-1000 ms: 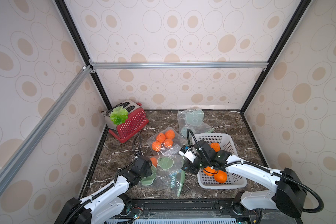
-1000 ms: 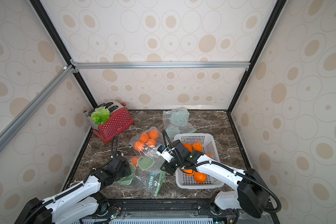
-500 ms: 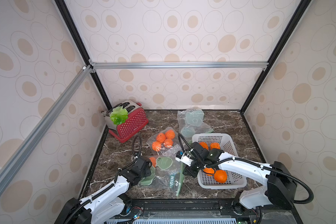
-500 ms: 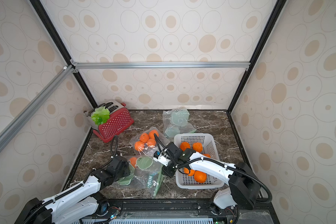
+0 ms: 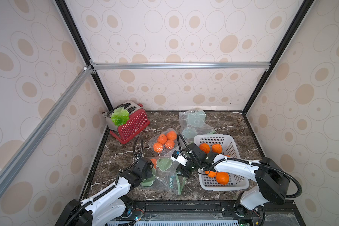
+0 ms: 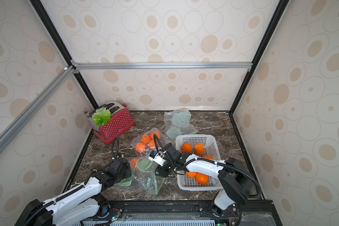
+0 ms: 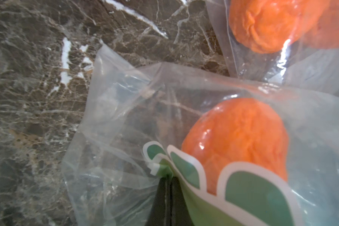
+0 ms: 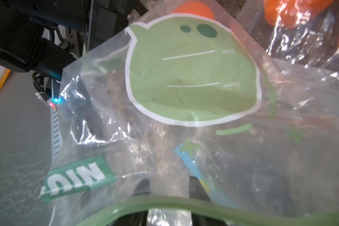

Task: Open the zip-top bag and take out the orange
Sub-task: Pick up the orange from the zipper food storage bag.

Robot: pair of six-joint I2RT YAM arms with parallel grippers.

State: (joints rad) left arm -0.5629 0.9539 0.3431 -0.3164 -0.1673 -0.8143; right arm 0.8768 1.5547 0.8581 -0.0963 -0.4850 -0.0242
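Observation:
The zip-top bag [image 5: 165,177] [image 6: 145,174], clear with green prints, lies near the table's front edge. One orange [image 5: 154,162] [image 6: 133,163] [image 7: 235,140] [image 8: 194,8] sits inside at its far left end. My left gripper [image 5: 148,174] [image 7: 167,179] is shut on the bag's printed edge, close beside the orange. My right gripper [image 5: 181,172] [image 6: 160,172] [image 8: 169,184] is at the bag's right end, at its mouth. Its fingers stand apart and show through the plastic behind the green zip strip [image 8: 164,203]. Nothing solid is between them.
A white basket [image 5: 213,137] [image 6: 194,137] holding several oranges stands under my right arm. Another bag with several oranges [image 5: 163,142] lies behind the held bag. Empty bags [image 5: 194,121] lie at the back, and a red toaster [image 5: 133,125] with lettuce at the back left.
My right gripper has moved a little left and down at the bag's mouth, and its jaws have spread. The left gripper has stayed shut on the bag.

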